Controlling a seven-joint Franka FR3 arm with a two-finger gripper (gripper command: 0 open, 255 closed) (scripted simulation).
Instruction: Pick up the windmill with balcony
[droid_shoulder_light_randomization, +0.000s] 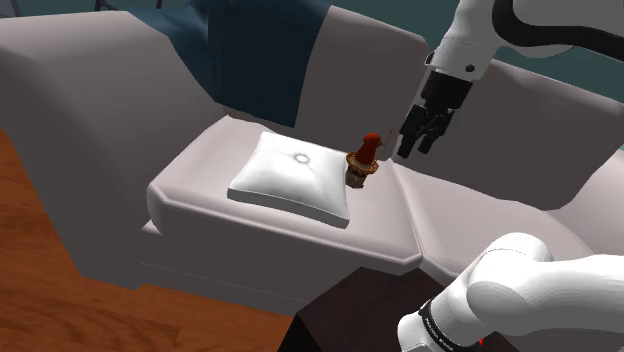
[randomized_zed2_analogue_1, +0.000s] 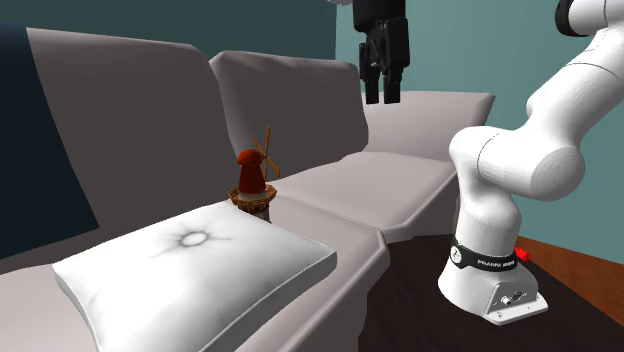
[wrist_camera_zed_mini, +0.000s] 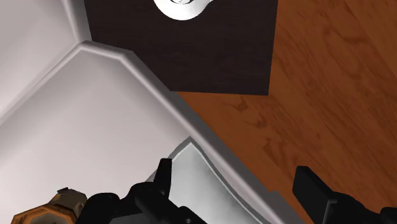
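A small windmill (droid_shoulder_light_randomization: 364, 160) with a red cap, brown balcony ring and thin sails stands upright on the grey sofa seat (droid_shoulder_light_randomization: 210, 150), touching the corner of a white cushion (droid_shoulder_light_randomization: 295, 178). From the second exterior view the windmill (randomized_zed2_analogue_1: 253, 183) stands just behind the cushion (randomized_zed2_analogue_1: 195, 270). My black gripper (droid_shoulder_light_randomization: 420, 145) hangs in the air above the seat, up and to the shoulder view's right of the windmill, apart from it. The gripper (randomized_zed2_analogue_1: 385, 95) is open and holds nothing. In the wrist view the gripper (wrist_camera_zed_mini: 238, 184) is spread wide, with the windmill's balcony edge (wrist_camera_zed_mini: 54, 210) off beside one finger.
The sofa's backrest (randomized_zed2_analogue_1: 150, 110) rises behind the windmill. A dark blue throw (droid_shoulder_light_randomization: 250, 50) drapes over it. My dark stand (wrist_camera_zed_mini: 184, 57) with the arm's white base (randomized_zed2_analogue_1: 495, 290) sits against the sofa's front. Wooden floor (wrist_camera_zed_mini: 331, 95) lies beyond the seat edge.
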